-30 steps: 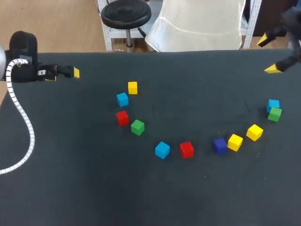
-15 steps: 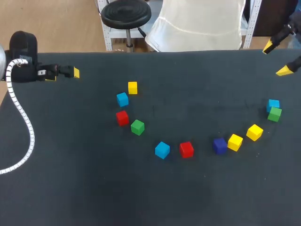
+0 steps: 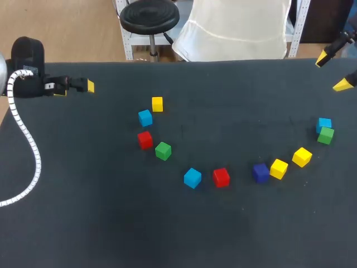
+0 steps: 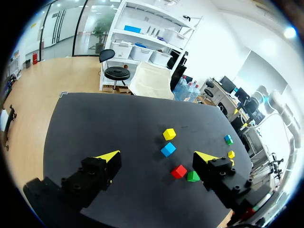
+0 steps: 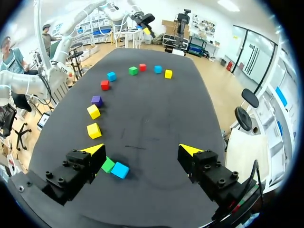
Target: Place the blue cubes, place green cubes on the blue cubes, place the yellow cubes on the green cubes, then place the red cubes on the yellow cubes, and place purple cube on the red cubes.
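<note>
while no cube is held, step judged: first blue pickup | right gripper fingers spread, empty | blue cube just ahead between them, touching green cube | left gripper spread, well apart

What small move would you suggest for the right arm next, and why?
Probably lower the right gripper toward the blue cube: it hangs open and empty, and that cube sits beside the nearest green cube, not yet picked up.
</note>
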`<state>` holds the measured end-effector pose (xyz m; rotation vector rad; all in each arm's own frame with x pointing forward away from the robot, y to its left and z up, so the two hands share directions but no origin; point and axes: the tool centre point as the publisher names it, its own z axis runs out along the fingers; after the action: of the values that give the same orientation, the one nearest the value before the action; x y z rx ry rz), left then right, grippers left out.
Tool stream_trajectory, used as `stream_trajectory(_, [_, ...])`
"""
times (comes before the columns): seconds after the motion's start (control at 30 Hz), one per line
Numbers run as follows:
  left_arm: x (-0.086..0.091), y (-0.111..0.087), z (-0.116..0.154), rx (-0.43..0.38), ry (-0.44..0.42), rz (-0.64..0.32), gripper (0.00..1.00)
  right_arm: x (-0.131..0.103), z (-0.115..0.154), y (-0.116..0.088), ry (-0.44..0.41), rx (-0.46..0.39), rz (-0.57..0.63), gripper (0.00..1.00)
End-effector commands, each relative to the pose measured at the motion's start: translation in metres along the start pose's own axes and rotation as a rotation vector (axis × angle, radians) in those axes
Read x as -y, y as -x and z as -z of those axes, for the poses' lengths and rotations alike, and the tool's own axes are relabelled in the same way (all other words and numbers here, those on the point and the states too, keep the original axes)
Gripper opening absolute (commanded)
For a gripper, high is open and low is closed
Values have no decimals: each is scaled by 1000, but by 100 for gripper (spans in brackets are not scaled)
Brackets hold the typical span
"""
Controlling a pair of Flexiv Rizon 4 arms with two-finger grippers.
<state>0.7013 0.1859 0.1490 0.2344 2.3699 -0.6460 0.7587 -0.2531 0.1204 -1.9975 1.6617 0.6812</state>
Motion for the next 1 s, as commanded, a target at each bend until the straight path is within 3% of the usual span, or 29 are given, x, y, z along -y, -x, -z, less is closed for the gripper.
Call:
stream_trajectory(0.03, [1, 7, 6, -7, -55, -170, 100, -1, 0, 3, -3, -5, 0, 100])
stream_trajectory(0.1, [6, 12, 15, -27, -187, -358, 100, -1, 0, 3, -3, -5, 0, 100])
stream_trajectory(0.13, [11, 12, 23, -57, -300, -488, 100, -1, 0, 3, -3, -5, 0, 100])
stream_trajectory(0.23, [23, 8, 37, -187, -485, -804, 100, -1, 0, 3, -3, -5, 0, 100])
stream_trajectory(0.37, [39, -10, 45, -382, -596, -1096, 100, -1, 0, 3, -3, -5, 0, 100])
stream_trajectory(1.0, [39, -10, 45, -382, -596, -1096, 100, -1, 0, 3, -3, -5, 0, 100])
